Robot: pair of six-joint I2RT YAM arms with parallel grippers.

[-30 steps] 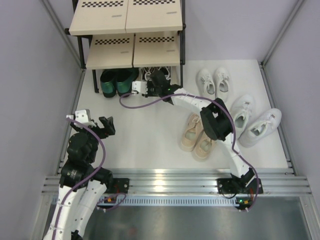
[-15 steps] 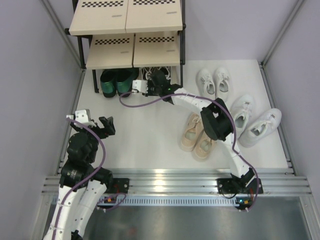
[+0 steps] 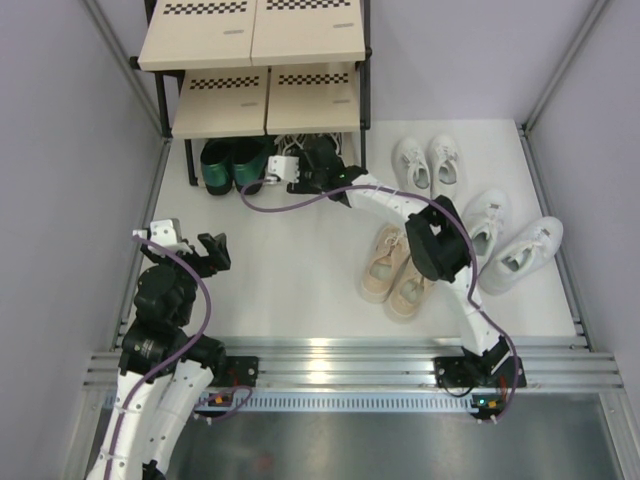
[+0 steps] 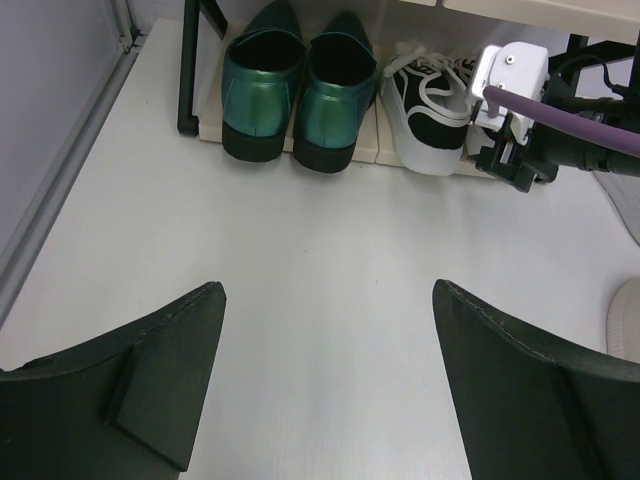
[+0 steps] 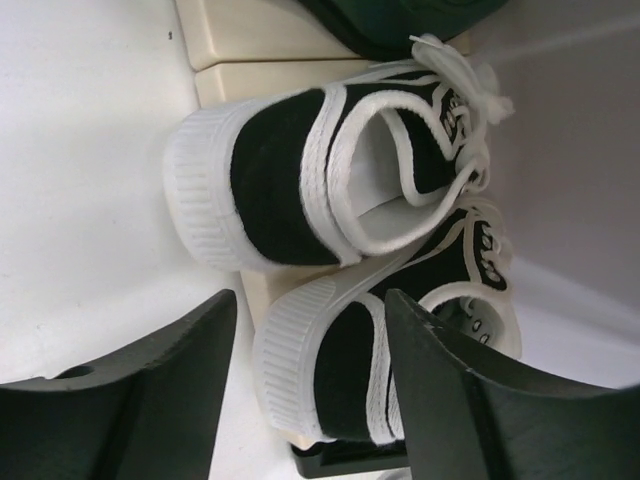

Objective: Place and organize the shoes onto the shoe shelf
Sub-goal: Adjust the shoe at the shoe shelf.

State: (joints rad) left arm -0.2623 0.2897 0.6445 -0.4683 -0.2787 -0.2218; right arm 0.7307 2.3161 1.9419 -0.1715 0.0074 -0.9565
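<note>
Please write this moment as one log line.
left fingers: open, empty | right fingers: open by black-and-white sneakers | sneakers: bottom shelf

One shoe shelf [image 3: 250, 40] of three tiers stood at the far left. There were two dark green shoes [image 3: 218, 165], two black-and-white sneakers [image 5: 290, 180], two beige sneakers [image 3: 380, 268], two small white sneakers [image 3: 410, 165] and two larger white sneakers [image 3: 522, 255]: five pairs, ten in all.

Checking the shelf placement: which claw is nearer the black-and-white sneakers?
Right. The right claw is right at the heels of the black-and-white sneakers; the left claw hangs well back from them, toward the near left corner.
</note>
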